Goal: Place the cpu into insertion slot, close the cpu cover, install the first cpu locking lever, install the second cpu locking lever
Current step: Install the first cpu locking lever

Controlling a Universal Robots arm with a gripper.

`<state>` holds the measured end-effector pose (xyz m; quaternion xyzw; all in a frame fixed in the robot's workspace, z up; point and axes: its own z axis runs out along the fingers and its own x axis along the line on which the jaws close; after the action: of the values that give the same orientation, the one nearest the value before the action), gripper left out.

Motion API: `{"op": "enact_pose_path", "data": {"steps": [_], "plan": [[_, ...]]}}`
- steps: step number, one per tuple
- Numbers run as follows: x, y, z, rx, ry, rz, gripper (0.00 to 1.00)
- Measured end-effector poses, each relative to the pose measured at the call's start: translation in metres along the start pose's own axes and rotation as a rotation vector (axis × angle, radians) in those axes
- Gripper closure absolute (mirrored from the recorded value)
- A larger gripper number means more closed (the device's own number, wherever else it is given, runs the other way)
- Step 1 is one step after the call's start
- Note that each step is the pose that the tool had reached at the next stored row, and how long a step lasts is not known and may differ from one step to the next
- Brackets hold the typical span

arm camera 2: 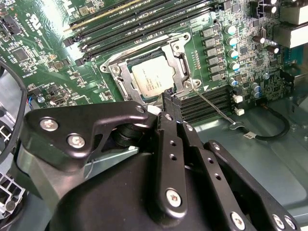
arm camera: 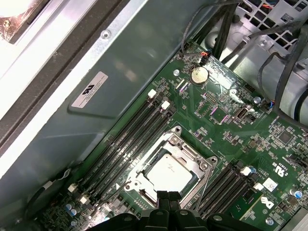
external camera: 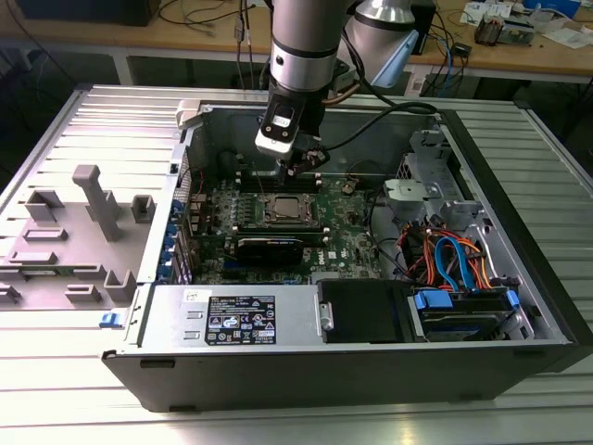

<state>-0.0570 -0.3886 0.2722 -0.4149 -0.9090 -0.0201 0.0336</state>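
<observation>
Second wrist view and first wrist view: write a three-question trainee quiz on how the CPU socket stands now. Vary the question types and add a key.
1. True or false: the cpu sits in the insertion slot.
2. Multiple choice: the cpu cover is A) lying flat, framing the cpu; B) standing upright; C) tilted half open.
3. Fill in: the gripper hangs at the socket's edge with its fingertips ___ (open or shut).

Key: 1 true. 2 A. 3 shut.
</observation>
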Motion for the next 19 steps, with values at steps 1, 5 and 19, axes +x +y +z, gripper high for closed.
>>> {"op": "enact_pose_path", "data": {"steps": [1,5,19], "plan": [[0.0000,0.0000,0.0000,0.0000,0.0000,0.000,0.89],[0.0000,-0.0001,0.0000,0.0002,0.0001,-0.003,0.89],[-0.0001,-0.0002,0.0001,0.0083,0.0006,-0.114,0.89]]}}
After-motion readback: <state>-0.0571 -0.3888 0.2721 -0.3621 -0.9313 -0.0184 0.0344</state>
